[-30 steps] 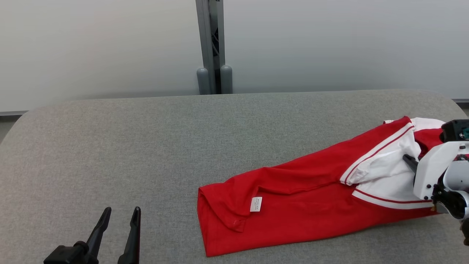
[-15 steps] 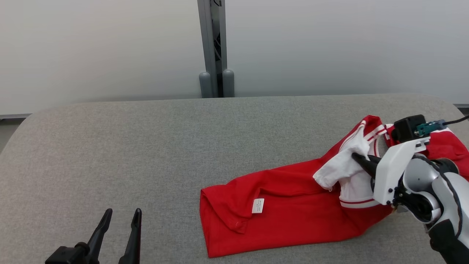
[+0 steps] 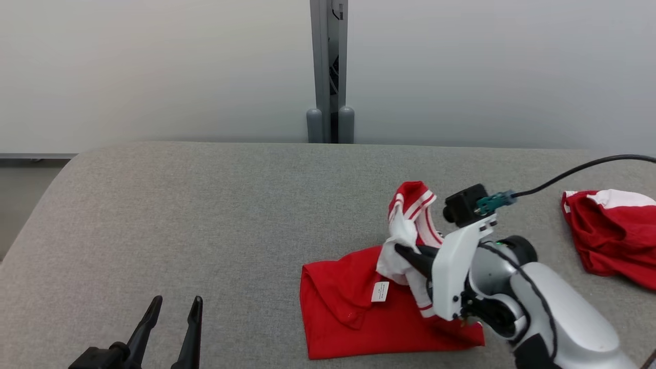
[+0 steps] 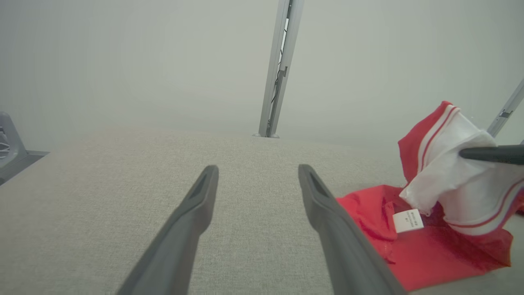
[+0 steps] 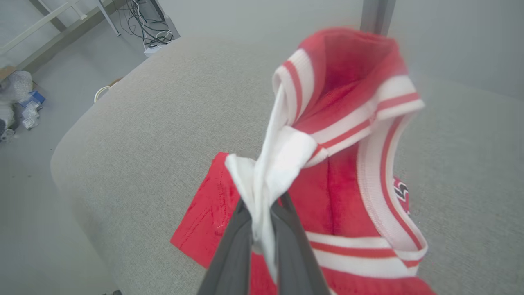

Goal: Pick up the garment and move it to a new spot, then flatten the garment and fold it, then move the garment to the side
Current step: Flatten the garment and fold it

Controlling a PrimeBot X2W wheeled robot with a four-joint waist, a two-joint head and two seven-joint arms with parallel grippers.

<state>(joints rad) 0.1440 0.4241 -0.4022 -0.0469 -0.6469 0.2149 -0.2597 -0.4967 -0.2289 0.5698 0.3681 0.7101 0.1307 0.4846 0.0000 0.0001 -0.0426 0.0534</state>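
A red garment with white striped trim [image 3: 353, 312] lies on the grey padded table [image 3: 205, 215], right of centre near the front. My right gripper [image 3: 402, 251] is shut on a bunch of its white cloth, holding the trimmed end up over the red body. From the right wrist, the fingers [image 5: 262, 205] pinch the white fabric, with the striped collar [image 5: 348, 102] standing above them. My left gripper [image 3: 174, 310] rests open at the front left, away from the garment, with nothing between its fingers [image 4: 204, 180]. The garment [image 4: 430, 229] lies to its right.
A second red and white cloth heap [image 3: 610, 236] lies near the table's right edge. A grey post [image 3: 328, 72] stands behind the table against a pale wall. A black cable [image 3: 579, 166] trails from my right wrist. Floor clutter [image 5: 20, 102] sits beyond the table's left edge.
My right gripper has carried the white-trimmed end leftward and upward, doubling the garment over its red body. The head camera has shifted left. The left gripper has stayed put.
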